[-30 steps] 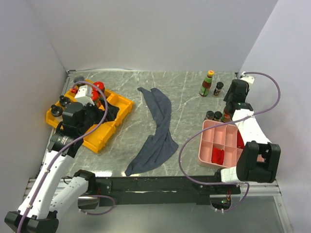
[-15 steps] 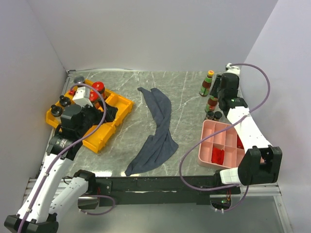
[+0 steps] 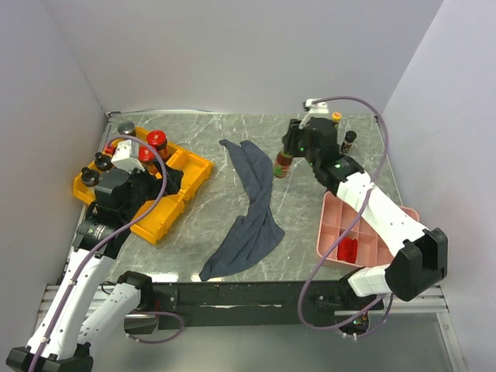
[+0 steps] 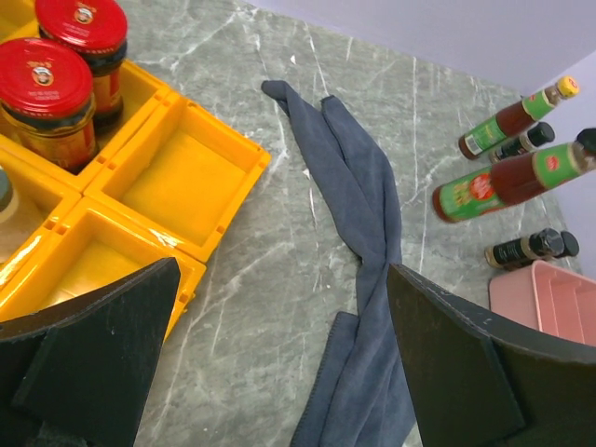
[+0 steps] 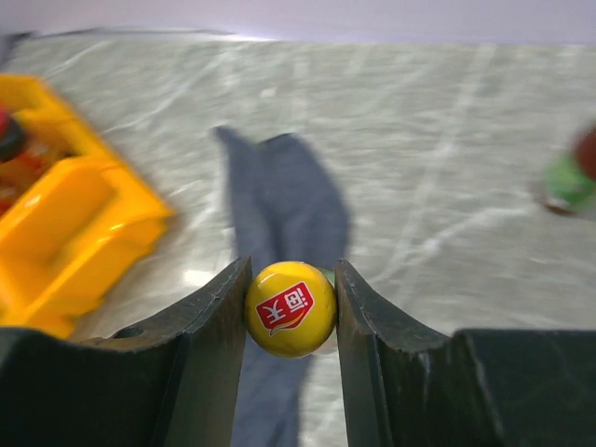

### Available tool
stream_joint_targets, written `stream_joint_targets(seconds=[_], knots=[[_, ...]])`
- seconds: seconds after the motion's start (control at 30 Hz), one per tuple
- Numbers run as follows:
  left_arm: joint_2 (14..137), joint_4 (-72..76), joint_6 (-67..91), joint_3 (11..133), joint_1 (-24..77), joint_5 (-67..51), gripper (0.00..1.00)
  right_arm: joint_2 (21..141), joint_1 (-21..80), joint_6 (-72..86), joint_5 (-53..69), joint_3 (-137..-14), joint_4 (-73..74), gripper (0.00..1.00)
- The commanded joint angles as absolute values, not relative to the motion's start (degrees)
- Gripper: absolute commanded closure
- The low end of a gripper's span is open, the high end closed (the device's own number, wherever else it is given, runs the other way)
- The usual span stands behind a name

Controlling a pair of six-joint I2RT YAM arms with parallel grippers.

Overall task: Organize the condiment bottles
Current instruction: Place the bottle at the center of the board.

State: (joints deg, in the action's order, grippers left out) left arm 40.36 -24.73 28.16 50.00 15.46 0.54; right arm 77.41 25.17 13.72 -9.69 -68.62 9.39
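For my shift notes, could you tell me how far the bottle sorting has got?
Done: two red-lidded jars sit in the yellow tray. In hand: the right gripper holds a yellow-capped sauce bottle aloft. Left: the orange-capped bottle and small dark bottles outside the tray.

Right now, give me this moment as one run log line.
left gripper: open, over yellow tray | right gripper: shut on yellow-capped sauce bottle, held by cap near grey-blue cloth

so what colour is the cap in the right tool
The cap is yellow with a red logo, clearest in the right wrist view.
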Motion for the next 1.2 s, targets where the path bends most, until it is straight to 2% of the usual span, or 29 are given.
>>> stream_joint_targets(seconds=[0.0,0.4,0.93,1.1,1.17], knots=[[39.2,-23.55,28.39,50.98,15.56,3.86,0.01,78.48,31.28,16.34,-9.76,-73.12,-1.49,1.0],[37.0,-23.64,29.0,50.54,15.56,8.0,0.01,84.81,44.29,14.68,-12.48,-73.74,-9.4,1.0],[38.06,-24.08,29.09,50.8,15.56,8.09,0.01,91.23,51.41,10.02,-15.03,-67.68,-20.3,1.0],[37.97,-24.08,29.0,50.8,15.56,8.09,0.01,94.13,52.38,10.11,-17.22,-68.29,-18.63,0.97],[37.97,-24.08,29.0,50.8,15.56,8.0,0.01,94.31,52.56,10.37,-17.31,-67.42,-19.6,0.93]])
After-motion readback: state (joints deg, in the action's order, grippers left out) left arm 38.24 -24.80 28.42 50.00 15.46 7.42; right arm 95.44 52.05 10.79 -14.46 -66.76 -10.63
